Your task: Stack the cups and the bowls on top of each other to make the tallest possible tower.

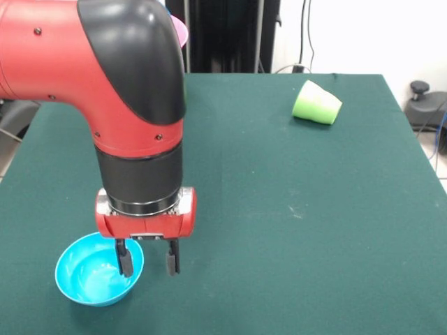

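Note:
A small cyan bowl (pixel 87 276) stands upright near the table's front left. My gripper (pixel 148 262) hangs over its right rim with the jaws apart. One finger (pixel 124 261) is over the bowl and the other finger (pixel 172 258) is outside it. A light green cup (pixel 316 103) lies on its side at the back right, far from the gripper. A pink bowl's rim (pixel 181 31) shows just behind the arm's elbow at the top. The rest of that stack, the yellow-orange cup and the other bowls are hidden or out of view.
The dark green table (pixel 293 230) runs to its right edge near a black stand (pixel 422 98) on the floor. The bulky red and black arm (pixel 119 84) covers the table's back left.

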Controlling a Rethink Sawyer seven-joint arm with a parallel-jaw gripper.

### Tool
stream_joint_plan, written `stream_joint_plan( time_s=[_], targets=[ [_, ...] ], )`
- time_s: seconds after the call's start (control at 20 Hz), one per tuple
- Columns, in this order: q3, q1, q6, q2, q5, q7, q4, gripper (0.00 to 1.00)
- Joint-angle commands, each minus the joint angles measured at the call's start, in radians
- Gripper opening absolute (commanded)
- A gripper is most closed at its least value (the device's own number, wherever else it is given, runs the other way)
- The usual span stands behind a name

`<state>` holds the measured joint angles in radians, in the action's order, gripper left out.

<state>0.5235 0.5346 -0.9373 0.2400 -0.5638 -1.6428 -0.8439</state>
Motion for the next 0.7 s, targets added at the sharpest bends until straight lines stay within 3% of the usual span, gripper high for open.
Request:
stream_joint_plan(
  time_s=[0.05, 0.35, 0.7],
  targets=[
    [-0.067, -0.030, 0.064, -0.038, -0.048, -0.019, -0.033, 1.00],
    [-0.066, -0.019, 0.044, -0.051, -0.040, 0.046, 0.023, 1.00],
    [-0.076, -0.012, 0.010, -0.020, -0.030, 0.073, 0.015, 1.00]
  ],
)
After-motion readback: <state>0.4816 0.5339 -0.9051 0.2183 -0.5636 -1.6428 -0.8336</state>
